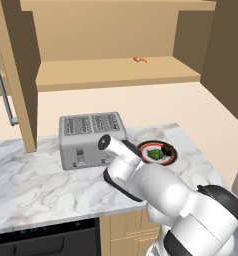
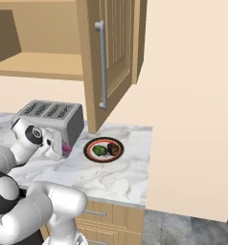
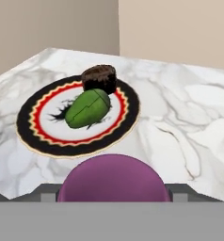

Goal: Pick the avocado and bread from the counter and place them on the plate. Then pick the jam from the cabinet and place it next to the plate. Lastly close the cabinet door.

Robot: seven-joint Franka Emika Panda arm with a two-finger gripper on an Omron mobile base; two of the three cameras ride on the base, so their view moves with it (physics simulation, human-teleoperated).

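Closest to me, the hand (image 2: 64,149) hangs low over the worktop (image 2: 120,179), between the toaster and the plate, and it is clamped on the jam (image 3: 114,179): the purple jar sits right between the fingers, a sliver of it peeking out beside the toaster's end in the right base view. Just past the jar, on the marble near the worktop's right end and towards its back edge, lies the plate (image 3: 31,136), with its dark outer ring and red zigzag band. The avocado (image 3: 88,108) rests on the plate's white centre, and the bread (image 3: 99,77) sits on the plate's far side, touching the avocado. To the left of the plate, the silver four-slot toaster (image 1: 91,137) stands along the back edge of the worktop. Above it all, the cabinet (image 1: 116,72) is open, its door (image 2: 108,57) swung out over the worktop's back edge. On the cabinet shelf lies a tiny orange item (image 1: 140,59), well back from the shelf's front lip.
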